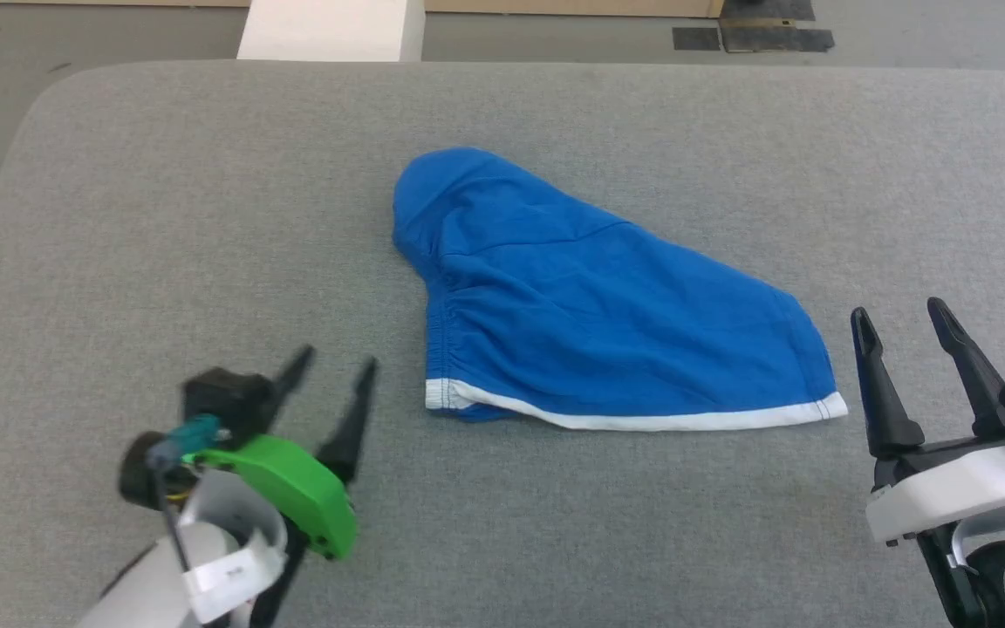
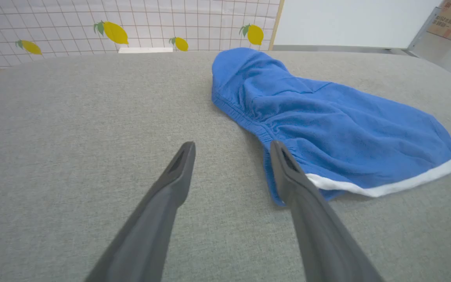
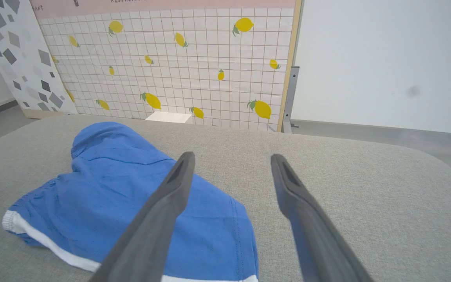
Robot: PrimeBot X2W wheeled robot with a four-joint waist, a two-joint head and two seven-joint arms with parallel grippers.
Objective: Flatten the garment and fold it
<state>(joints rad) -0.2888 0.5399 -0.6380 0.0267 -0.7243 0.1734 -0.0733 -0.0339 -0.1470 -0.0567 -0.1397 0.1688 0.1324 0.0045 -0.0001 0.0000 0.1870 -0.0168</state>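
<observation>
Left gripper (image 1: 338, 359): two long dark fingers spread wide, released, nothing between them. It hangs over the bare grey fabric-covered table top (image 1: 162, 218). A bright green plastic cover (image 1: 293, 488) sits on the wrist behind the fingers.

Just to the right of this gripper and ahead of it lies the garment (image 1: 590, 314), a pair of bright blue soft fabric shorts with white stripe trim. In the head view a narrow strip of grey table separates the fingertips from the garment's nearest corner, so there is no contact. In the left wrist view the right finger crosses in front of that corner, where the gathered elastic waistband meets the white trim.

Right gripper (image 1: 898, 309): fingers likewise parted, empty, over bare table. The garment lies to its left and ahead; the white-trimmed corner on that side is near the left finger but apart from it.

Garment, overall: between the two grippers, resting on the table, not flat. It forms a rough triangle. The white stripe runs along the edge nearest the grippers. The waistband runs away from the left gripper along the garment's left side. The far end bunches into a rounded hump. Shallow creases cross the blue surface.

Beyond the far table edge: a white rectangular block (image 1: 328, 30), and in the right wrist view a white tiled wall panel printed with yellow lemons (image 3: 194, 58) beside a plain white wall (image 3: 386, 58).
</observation>
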